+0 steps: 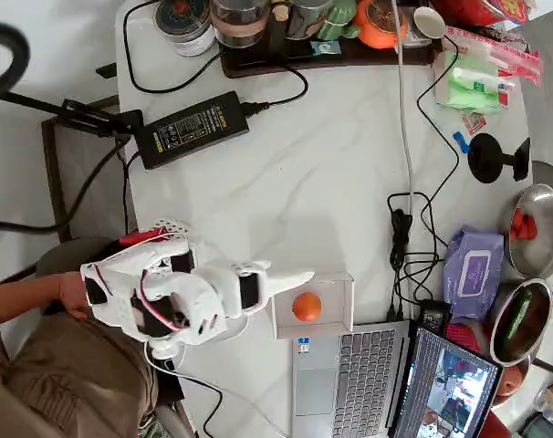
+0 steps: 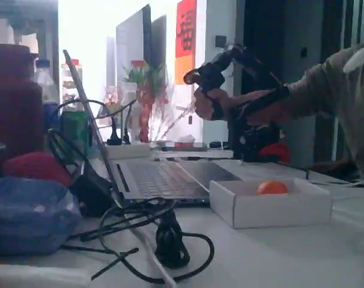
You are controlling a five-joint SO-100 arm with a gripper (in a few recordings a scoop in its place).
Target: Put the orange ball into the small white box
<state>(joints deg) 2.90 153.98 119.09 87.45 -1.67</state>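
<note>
Your orange ball (image 1: 306,307) already sits inside the small white box (image 1: 336,285) at the table's (image 1: 331,164) near edge by the laptop (image 1: 349,383); gripper (image 1: 299,277) beside it, fingers' spacing unclear; only retreat remains

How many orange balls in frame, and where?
1. The orange ball sits inside the small white box, beside the laptop in the overhead view; the fixed view shows it inside too. Clutter along the table edge could hide others.
</note>
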